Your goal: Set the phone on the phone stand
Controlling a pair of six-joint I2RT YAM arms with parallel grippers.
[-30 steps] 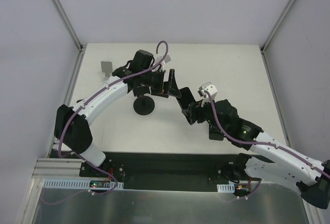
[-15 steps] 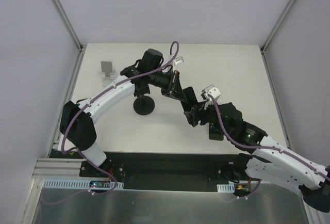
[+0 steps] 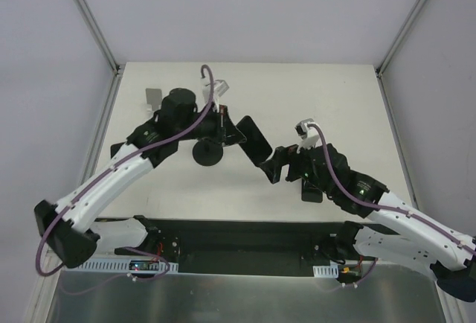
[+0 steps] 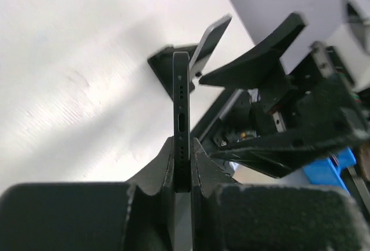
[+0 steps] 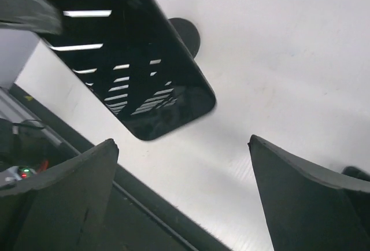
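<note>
Jaws: left gripper [image 4: 182, 167] clamps slim black phone [image 4: 181, 103]; right gripper [image 5: 182, 142] gapes just off phone; black disc-based phone stand [image 3: 207, 153] near phone.

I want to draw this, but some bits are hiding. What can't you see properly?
1. Top view: the clamp top of the phone stand is covered by the left gripper; only the round base shows clearly.
2. Left wrist view: the phone is edge-on, so its screen is unseen.
3. Right wrist view: the phone's far end is cut off by the picture's edge; the phone covers part of the stand's base.
</note>
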